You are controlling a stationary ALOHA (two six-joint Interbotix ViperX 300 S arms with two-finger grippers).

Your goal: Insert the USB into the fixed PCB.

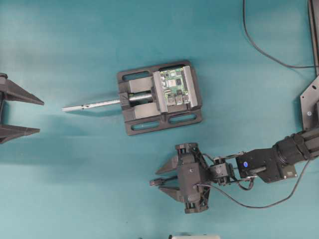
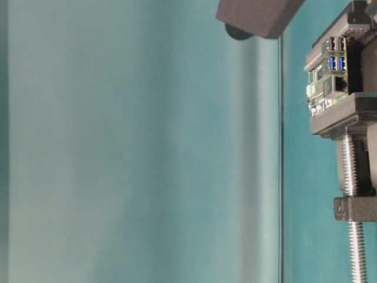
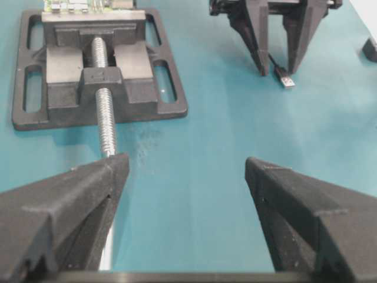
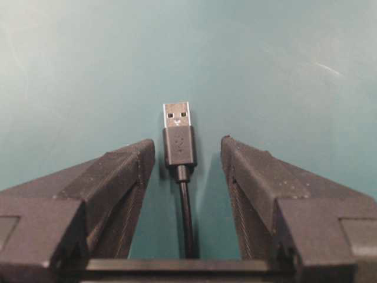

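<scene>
From above, the right gripper [image 1: 160, 182] sits low on the teal table [image 1: 75, 50], jaws spread wide around the USB [image 1: 155, 182]. The green PCB [image 1: 175, 85] is clamped in the black vise [image 1: 160, 97], well apart from the plug. The left gripper [image 1: 37, 116] waits at the left edge, jaws wide, holding nothing.

From table level, the PCB's ports [image 2: 334, 54] show, blue inside.

The left wrist camera shows the vise screw [image 3: 105, 121] off to the left.

The right wrist camera shows the plug lying flat between the two fingers [image 4: 126, 171], not touched. This looks like the grabbing step. Next, the fingers should squeeze the dark plug body, then lift.
</scene>
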